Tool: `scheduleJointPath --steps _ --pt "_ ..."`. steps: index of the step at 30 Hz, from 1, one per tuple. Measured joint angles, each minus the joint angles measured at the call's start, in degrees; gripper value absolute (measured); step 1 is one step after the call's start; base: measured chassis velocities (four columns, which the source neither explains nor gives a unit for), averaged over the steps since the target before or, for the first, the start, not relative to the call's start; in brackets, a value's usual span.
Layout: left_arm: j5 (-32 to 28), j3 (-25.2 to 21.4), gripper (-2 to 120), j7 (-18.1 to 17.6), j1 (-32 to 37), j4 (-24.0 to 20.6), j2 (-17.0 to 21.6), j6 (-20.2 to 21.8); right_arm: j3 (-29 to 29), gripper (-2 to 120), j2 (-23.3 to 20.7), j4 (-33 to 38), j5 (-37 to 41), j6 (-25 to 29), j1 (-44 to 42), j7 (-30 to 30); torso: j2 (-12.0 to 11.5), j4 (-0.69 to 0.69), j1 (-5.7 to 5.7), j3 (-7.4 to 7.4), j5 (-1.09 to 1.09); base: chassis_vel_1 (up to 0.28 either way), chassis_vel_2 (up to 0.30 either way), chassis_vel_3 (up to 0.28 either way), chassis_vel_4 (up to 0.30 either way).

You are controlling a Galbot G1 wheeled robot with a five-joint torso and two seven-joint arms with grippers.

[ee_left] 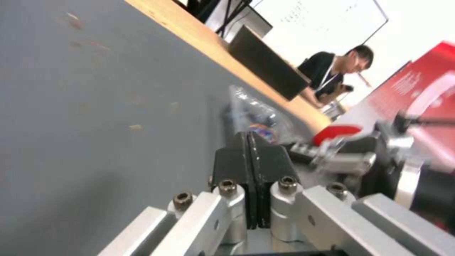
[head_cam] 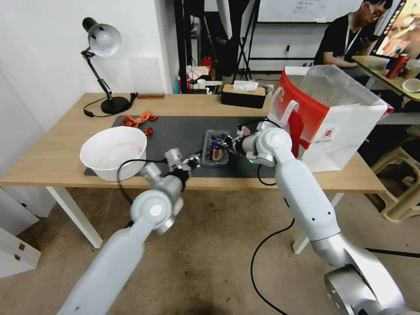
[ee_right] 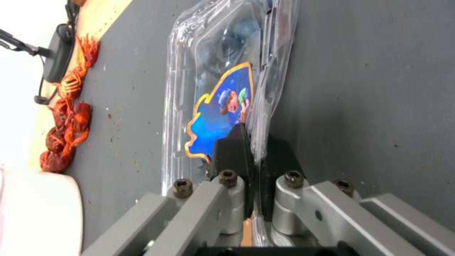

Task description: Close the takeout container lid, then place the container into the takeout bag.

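The takeout container (head_cam: 215, 149) is a small clear clamshell lying on the dark mat (head_cam: 175, 127) in the middle of the table. Its lid (ee_right: 223, 113), with a blue cartoon sticker, appears to lie down over the tray. My right gripper (head_cam: 225, 144) (ee_right: 251, 142) is shut on the container's clear plastic rim on the bag side. My left gripper (head_cam: 195, 161) (ee_left: 250, 137) hovers low over the mat just short of the container (ee_left: 256, 115), shut with nothing between its fingers. The red and white takeout bag (head_cam: 332, 118) stands open at the table's right end.
A big white bowl (head_cam: 113, 151) stands at the mat's left end, with red crayfish shells (head_cam: 139, 119) behind it. A black tissue box (head_cam: 243, 94) and a desk lamp (head_cam: 105, 65) stand at the back. The table's front edge runs just behind my left gripper.
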Motion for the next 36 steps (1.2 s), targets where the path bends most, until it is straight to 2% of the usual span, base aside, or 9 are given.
scheduleJointPath --steps 4,6,8,12,15,19,22,27,36 --pt "5.85 -2.69 10 2.58 5.33 -3.38 3.43 -1.63 0.39 0 -0.04 0.30 0.09 0.00 -0.39 -0.27 0.00 0.02 0.00 0.00 0.00 0.000 0.000 0.000 0.000" --pt "12.37 -3.94 22 3.68 9.29 -5.71 5.39 -2.96 1.36 0 -0.78 1.48 0.30 0.00 -1.47 -0.48 0.00 0.05 -0.01 0.00 0.01 0.000 0.000 0.000 0.000" --pt "13.62 -3.98 24 3.86 9.66 -5.92 5.69 -3.36 1.68 0 -1.17 1.92 0.36 0.01 -1.85 -0.47 0.00 0.03 -0.01 0.00 -0.01 0.000 0.000 0.000 0.000" --pt "17.69 -6.49 40 4.88 12.37 -7.38 7.11 -4.18 2.77 0 -2.68 3.54 0.76 0.01 -3.38 -0.68 0.00 -0.05 0.00 0.00 0.01 0.000 0.000 0.000 0.000" --pt "27.27 -10.94 57 8.52 19.48 -7.82 9.70 -9.04 3.05 0 -2.82 3.82 0.78 0.03 -3.85 -2.33 -0.01 0.03 0.00 0.00 0.01 0.000 0.000 0.000 0.000" --pt "33.45 -13.64 66 10.94 23.19 -7.69 10.40 -11.90 3.23 0 -2.82 3.82 0.77 0.03 -4.01 -3.21 -0.01 0.01 -0.01 0.00 0.01 0.000 0.000 0.000 0.000" --pt "39.11 -15.67 80 12.05 26.83 -7.36 10.63 -13.62 3.70 0 -2.99 3.98 0.81 0.02 -4.38 -4.02 -0.01 0.02 -0.01 0.00 0.00 0.000 0.000 0.000 0.000" --pt "43.59 -16.46 97 12.26 30.82 -7.29 10.21 -14.29 4.57 0 -3.53 4.76 0.90 0.02 -5.25 -5.19 -0.01 -0.01 0.00 0.00 0.01 0.000 0.000 0.000 0.000" --pt "45.72 -17.29 100 12.24 36.72 -7.51 8.29 -15.36 4.97 0 -4.11 5.61 1.12 0.02 -5.43 -7.32 -0.01 0.01 0.00 0.00 0.01 0.000 0.000 0.000 0.000"
